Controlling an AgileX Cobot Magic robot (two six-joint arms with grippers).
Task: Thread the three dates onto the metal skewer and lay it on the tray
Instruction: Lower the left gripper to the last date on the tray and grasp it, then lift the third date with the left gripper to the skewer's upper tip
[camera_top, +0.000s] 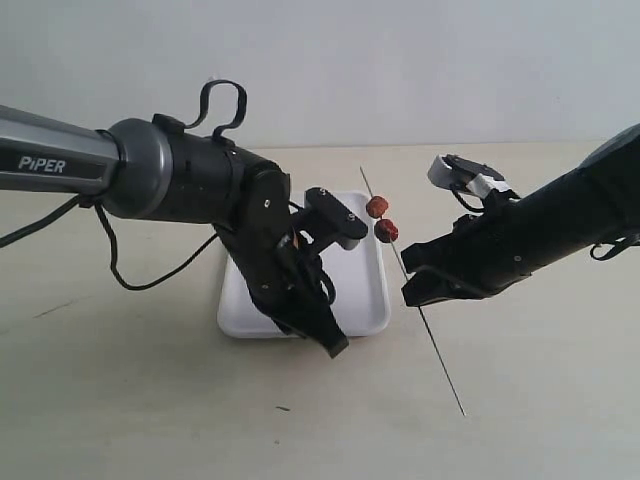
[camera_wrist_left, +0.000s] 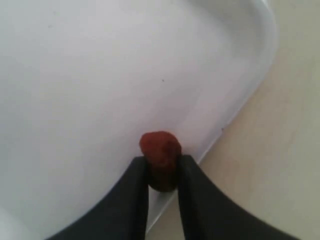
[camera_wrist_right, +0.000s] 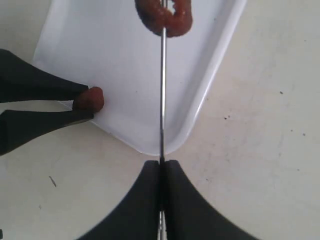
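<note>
Skewer side: right gripper (camera_wrist_right: 161, 169) has its black fingers pressed together on the thin grey metal skewer (camera_wrist_right: 162, 100), just off the corner of the flat white rectangular tray (camera_wrist_right: 125, 60). The rod slants up and over the tray's side rim. Two wrinkled reddish-brown dates (camera_top: 381, 219) sit on it, touching each other, above the tray's far right corner. Probably held raised so the far tip stays free for threading.

Date side: left gripper (camera_wrist_left: 162, 167) is clamped on the third date (camera_wrist_left: 161, 150), low at the tray's front rim. Cannot tell if the fruit touches the tray. The pinch is on its flanks, leaving one end bare, presumably for the point to enter.
</note>
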